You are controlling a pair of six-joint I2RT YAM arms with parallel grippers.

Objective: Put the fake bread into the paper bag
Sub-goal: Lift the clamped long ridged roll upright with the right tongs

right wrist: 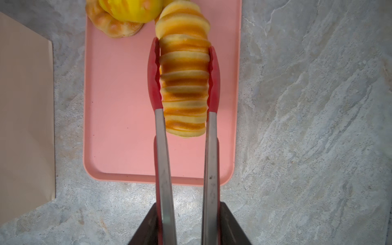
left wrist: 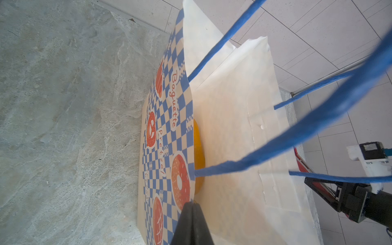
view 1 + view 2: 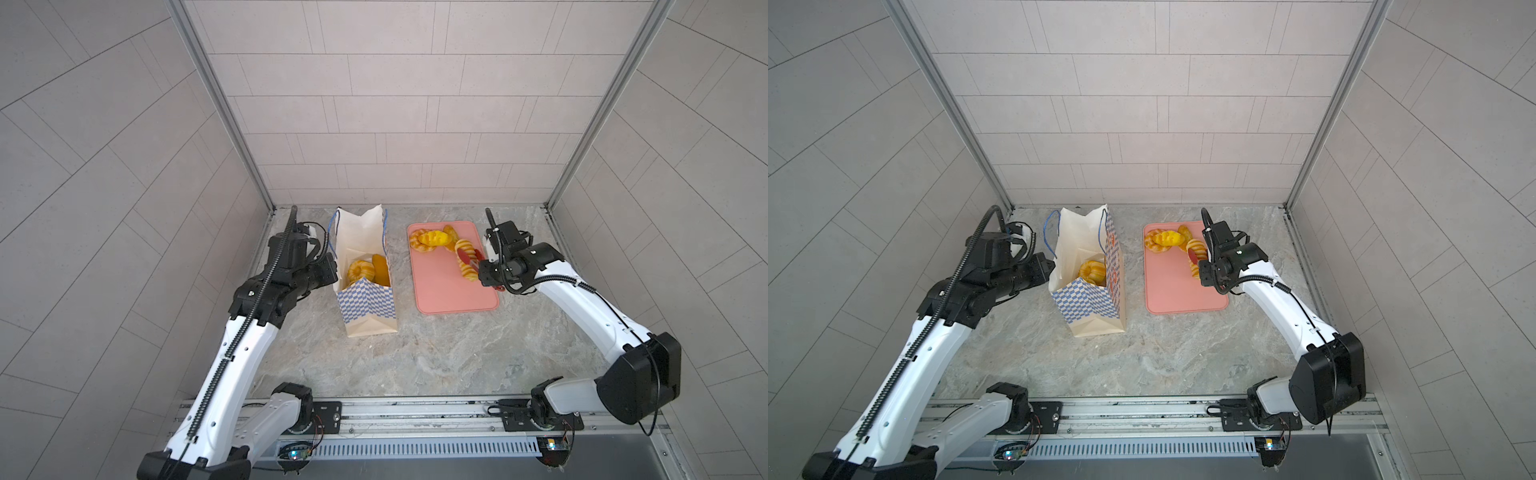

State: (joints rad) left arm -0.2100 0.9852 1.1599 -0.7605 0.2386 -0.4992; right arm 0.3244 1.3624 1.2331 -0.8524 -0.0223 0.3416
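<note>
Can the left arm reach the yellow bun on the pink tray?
Probably not: the left tool is shut on the bag, which stands between it and the tray with the bun.

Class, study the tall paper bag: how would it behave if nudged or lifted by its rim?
The paper bag probably tips easily: tall, on a narrow base. Its thin walls look floppy, so the rim the left gripper pinches would likely buckle. The fake bread inside may steady it.
</note>
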